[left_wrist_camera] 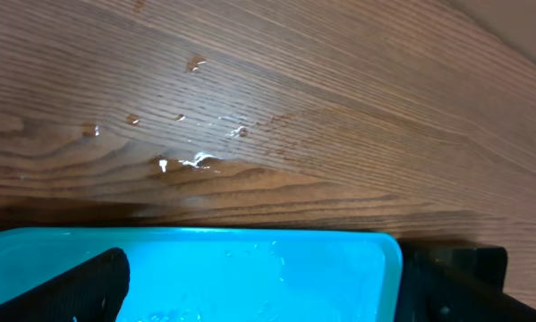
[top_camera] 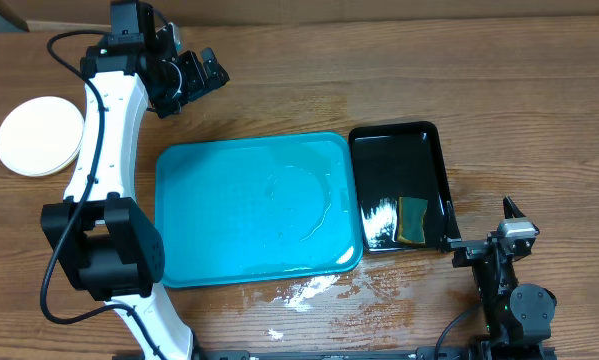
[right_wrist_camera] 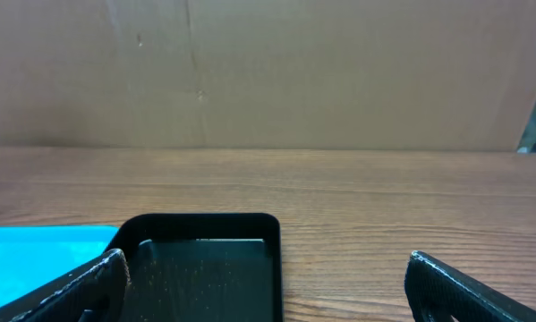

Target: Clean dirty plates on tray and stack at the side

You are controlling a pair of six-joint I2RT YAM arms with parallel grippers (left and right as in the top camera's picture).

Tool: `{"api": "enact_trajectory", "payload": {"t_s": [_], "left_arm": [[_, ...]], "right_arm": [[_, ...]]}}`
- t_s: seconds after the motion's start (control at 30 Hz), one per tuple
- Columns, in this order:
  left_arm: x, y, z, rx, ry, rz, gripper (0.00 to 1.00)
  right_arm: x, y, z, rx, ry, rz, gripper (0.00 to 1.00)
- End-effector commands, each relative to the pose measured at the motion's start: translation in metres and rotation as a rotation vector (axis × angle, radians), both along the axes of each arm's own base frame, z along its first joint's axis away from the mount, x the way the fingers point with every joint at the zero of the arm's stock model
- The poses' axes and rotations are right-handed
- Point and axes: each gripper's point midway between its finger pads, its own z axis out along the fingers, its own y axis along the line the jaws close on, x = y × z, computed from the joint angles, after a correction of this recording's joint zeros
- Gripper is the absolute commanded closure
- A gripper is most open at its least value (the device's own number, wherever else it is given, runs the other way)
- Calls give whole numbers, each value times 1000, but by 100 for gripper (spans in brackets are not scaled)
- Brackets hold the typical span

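The large turquoise rectangular plastic tray [top_camera: 219,230] lies wet and plateless mid-table, with the smaller glossy black tray [top_camera: 399,150] just beside its right rim. The round pale plates [top_camera: 39,137] sit stacked at the table's far left, probably all three. The left gripper [left_wrist_camera: 263,268] and right gripper [right_wrist_camera: 268,286] gape empty. Park them over open wood, clear of the stack's edge.

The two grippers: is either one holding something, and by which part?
Nothing is held. The left gripper stands open and empty near the blue tray's far edge; the right gripper stands open and empty by the black tray.
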Motion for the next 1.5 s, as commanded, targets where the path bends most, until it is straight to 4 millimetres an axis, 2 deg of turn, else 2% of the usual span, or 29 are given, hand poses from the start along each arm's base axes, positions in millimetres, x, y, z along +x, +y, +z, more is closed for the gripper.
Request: {"api": "enact_trajectory", "payload": {"t_s": [0.0, 0.07, 0.13, 0.17, 0.23, 0.37, 0.4, 0.43, 0.47, 0.57, 0.7, 0.77, 0.8, 0.87, 0.97, 1.03, 1.07, 1.13, 1.23, 1.27, 1.33, 1.4, 1.47], "left_arm": [[-10, 2, 65, 37, -150, -7, 0], [-22, 1, 102, 42, -232, -6, 0], [-50, -1, 166, 52, -381, -4, 0], [-71, -2, 202, 58, -468, -3, 0], [-99, -4, 241, 65, -571, -1, 0], [-165, -8, 308, 77, -769, 2, 0], [-182, -9, 320, 80, -812, 2, 0], [-209, -11, 334, 85, -871, 3, 0], [-221, -12, 338, 86, -893, 3, 0], [-260, -14, 335, 89, -934, 4, 0], [-292, -16, 302, 89, -921, 4, 0], [-302, -14, 275, 97, -894, 17, 0], [-308, -11, 253, 109, -870, 34, 0], [-313, -8, 225, 120, -838, 48, 0], [-317, -5, 181, 132, -807, 63, 0], [-316, -2, 161, 144, -832, 78, 0], [-314, -1, 157, 147, -848, 81, 0], [-305, 4, 150, 168, -987, 111, 0], [-297, 8, 161, 178, -1221, 149, 0], [-297, 8, 173, 173, -1354, 163, 0], [-301, 10, 187, 168, -1503, 193, 0], [-302, 15, 194, 170, -1602, 233, 0], [-301, 22, 192, 177, -1646, 286, 0]], "right_arm": [[0, 0, -2, -4, -5, 0, 0], [0, 0, -2, -4, -5, 0, 0], [0, 0, -2, -4, -5, 0, 0], [0, 0, -2, -4, -5, 0, 0], [0, 0, -2, -4, -5, 0, 0], [0, 0, -2, -4, -5, 0, 0], [0, 0, -2, -4, -5, 0, 0], [0, 0, -2, -4, -5, 0, 0], [0, 0, -2, -4, -5, 0, 0], [0, 0, -2, -4, -5, 0, 0], [0, 0, -2, -4, -5, 0, 0], [0, 0, -2, -4, -5, 0, 0], [0, 0, -2, -4, -5, 0, 0], [0, 0, -2, -4, -5, 0, 0], [0, 0, -2, -4, -5, 0, 0], [0, 0, -2, -4, -5, 0, 0], [0, 0, -2, -4, -5, 0, 0], [0, 0, -2, -4, -5, 0, 0], [0, 0, -2, -4, -5, 0, 0], [0, 0, -2, -4, -5, 0, 0], [0, 0, -2, -4, -5, 0, 0], [0, 0, -2, -4, -5, 0, 0], [0, 0, -2, -4, -5, 0, 0]]}}
